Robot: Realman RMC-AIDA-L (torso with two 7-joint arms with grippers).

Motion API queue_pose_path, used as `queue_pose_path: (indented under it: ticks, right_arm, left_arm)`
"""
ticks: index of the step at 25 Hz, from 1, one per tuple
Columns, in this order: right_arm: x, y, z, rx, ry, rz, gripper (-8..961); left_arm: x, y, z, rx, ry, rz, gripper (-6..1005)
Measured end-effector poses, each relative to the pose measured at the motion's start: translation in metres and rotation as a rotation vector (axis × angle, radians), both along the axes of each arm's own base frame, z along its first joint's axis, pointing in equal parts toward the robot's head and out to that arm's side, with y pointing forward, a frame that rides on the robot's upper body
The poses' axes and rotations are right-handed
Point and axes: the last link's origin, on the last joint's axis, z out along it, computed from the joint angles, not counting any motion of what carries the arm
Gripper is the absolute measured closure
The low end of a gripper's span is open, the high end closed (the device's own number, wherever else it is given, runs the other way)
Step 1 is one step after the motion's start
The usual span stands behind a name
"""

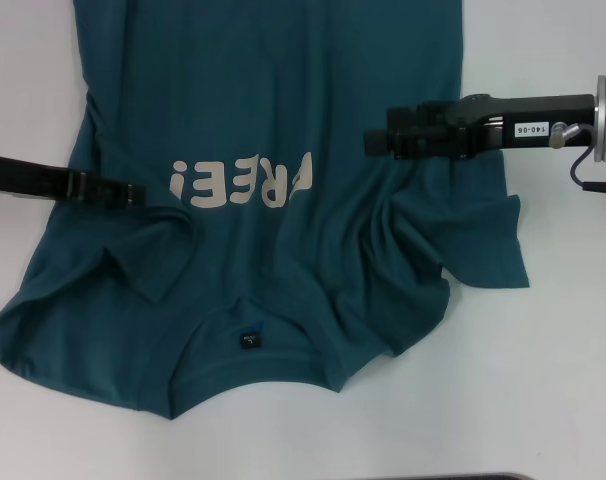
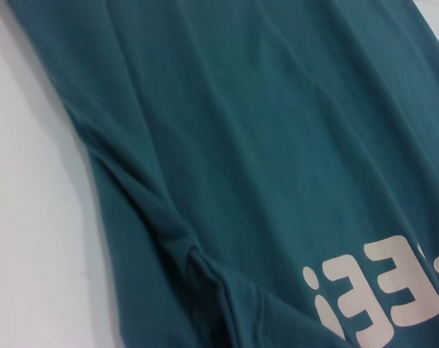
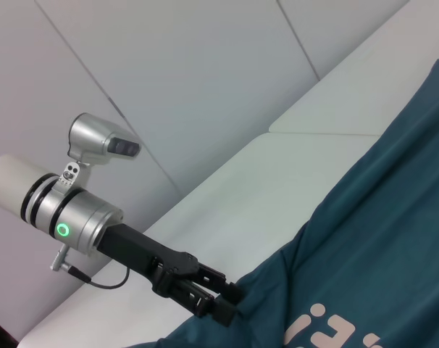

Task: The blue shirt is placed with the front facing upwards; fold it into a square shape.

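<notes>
The white counter (image 1: pixel 563 400) carries the blue shirt (image 1: pixel 283 100), spread print-up with its collar nearest the robot. The left claw (image 1: pixel 138 194) is at the shirt's left sleeve fold. The right claw (image 1: pixel 375 142) hovers over the right side; whether its fingers are apart I cannot tell.

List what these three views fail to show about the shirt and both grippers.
- Blue shirt: its hem is cut off by the head view's top edge.
- Left gripper: fingertips sit at a fold of cloth in the head view; the grip is unclear, and the left wrist view shows only fabric.
- Right gripper: dark fingers against dark cloth in the head view; open or shut is unclear.
</notes>
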Motion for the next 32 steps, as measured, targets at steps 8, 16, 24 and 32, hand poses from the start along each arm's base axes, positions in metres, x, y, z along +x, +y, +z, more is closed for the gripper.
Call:
queue_pose_path:
  ticks: [8,16,24,32]
  right_arm:
    - [0.000,0.000,0.001,-0.001,0.000,0.001,101]
    - [0.002,-0.001,0.001,0.000,0.000,-0.005,99]
    - [0.002,-0.001,0.001,0.001,0.001,-0.006,100]
    - [0.002,-0.001,0.002,0.006,0.005,-0.009,101]
  left_arm:
    - [0.003,0.001,-0.008,-0.017,0.026,-0.002,110]
    - [0.005,0.003,-0.010,-0.015,0.030,-0.008,110]
    - [0.006,0.006,-0.011,-0.005,0.041,0.002,111]
    - [0.009,0.006,-0.013,-0.020,0.058,-0.012,416]
